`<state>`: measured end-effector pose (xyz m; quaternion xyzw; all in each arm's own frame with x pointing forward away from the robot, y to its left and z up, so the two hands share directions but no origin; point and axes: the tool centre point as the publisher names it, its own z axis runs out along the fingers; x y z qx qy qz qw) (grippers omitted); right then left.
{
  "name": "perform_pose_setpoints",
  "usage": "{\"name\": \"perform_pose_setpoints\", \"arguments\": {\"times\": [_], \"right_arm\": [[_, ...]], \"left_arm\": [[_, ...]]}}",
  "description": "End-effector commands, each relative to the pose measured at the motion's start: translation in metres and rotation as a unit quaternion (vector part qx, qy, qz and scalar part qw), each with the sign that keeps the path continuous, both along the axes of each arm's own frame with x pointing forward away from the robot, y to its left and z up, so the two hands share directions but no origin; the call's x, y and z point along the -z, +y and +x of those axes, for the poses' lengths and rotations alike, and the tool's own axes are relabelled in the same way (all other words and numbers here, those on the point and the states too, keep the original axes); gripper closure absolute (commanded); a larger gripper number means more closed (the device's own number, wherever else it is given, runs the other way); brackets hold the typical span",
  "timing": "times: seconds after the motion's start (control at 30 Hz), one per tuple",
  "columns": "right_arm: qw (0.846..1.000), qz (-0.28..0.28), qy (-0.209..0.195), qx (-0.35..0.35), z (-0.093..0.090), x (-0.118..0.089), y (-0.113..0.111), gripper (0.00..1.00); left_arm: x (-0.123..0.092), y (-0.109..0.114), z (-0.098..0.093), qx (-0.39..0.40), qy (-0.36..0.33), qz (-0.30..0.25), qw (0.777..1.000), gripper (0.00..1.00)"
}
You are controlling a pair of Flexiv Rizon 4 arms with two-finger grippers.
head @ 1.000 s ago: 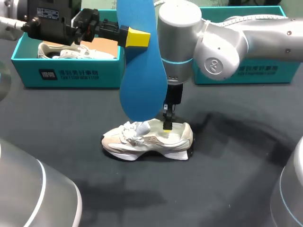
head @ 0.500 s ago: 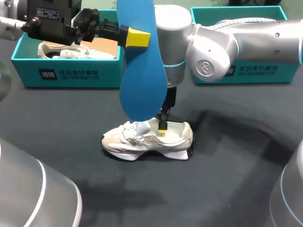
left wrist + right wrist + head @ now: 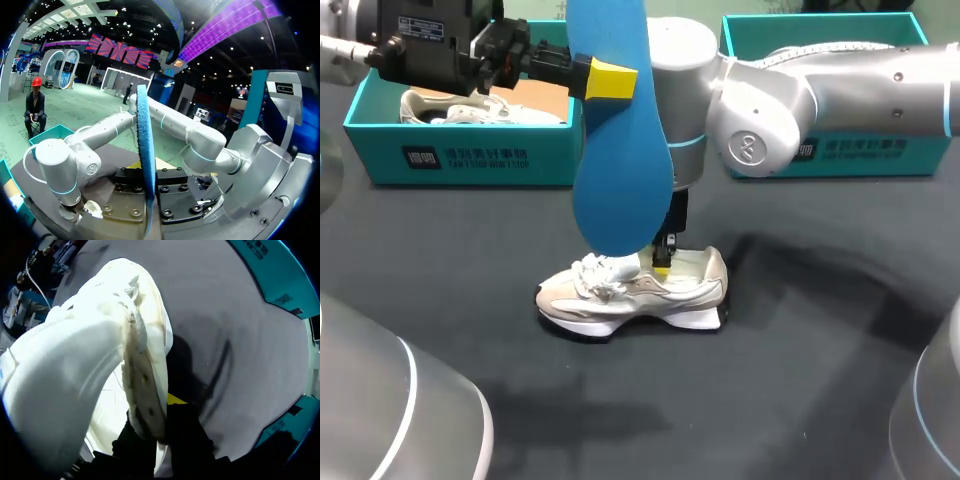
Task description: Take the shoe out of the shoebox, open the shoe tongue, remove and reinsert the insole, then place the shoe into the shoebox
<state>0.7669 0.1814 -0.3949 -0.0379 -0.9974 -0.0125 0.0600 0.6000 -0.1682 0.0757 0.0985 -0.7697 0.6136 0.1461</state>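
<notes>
A white and beige shoe [image 3: 610, 300] lies on its sole on the dark table, toe toward my left. My right gripper [image 3: 662, 268] reaches down into its opening near the heel. In the right wrist view the shoe's [image 3: 75, 365] collar wall runs between the two black fingers, and the right gripper [image 3: 159, 432] is shut on it. My left gripper [image 3: 610, 80] holds a long blue insole [image 3: 615, 170] upright above the shoe, its lower end hanging just over the laces. The left wrist view shows the insole [image 3: 145, 140] edge-on between the left gripper's [image 3: 146, 185] plates.
A teal shoebox [image 3: 460, 158] at the back left holds another white shoe [image 3: 470, 108] and brown paper. A second teal box [image 3: 860, 150] stands at the back right behind my right arm. Bare table [image 3: 800, 380] lies in front of and to the right of the shoe.
My right gripper has shifted left inside the shoe's opening and its fingers have closed on the collar. The shoe has been nudged slightly. The left arm and the insole have stayed put.
</notes>
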Motion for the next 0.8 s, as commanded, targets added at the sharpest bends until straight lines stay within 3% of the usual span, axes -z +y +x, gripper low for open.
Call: {"name": "perform_pose_setpoints", "arguments": {"times": [0.03, 0.33, 0.8], "right_arm": [[1.0, -0.004, -0.001, -0.001, -0.004, -0.004, 0.001, 1.0], [1.0, -0.006, 0.009, 0.001, -0.013, -0.018, -0.004, 1.0], [0.997, 0.012, 0.035, 0.07, -0.033, -0.048, -0.012, 1.0]], "left_arm": [[0.0, -0.002, 0.001, 0.001, 0.0, 0.001, 1.0, 1.0], [0.0, -0.002, 0.001, 0.001, 0.0, 0.001, 1.0, 1.0], [0.0, -0.002, 0.001, 0.001, 0.0, 0.001, 1.0, 1.0]]}}
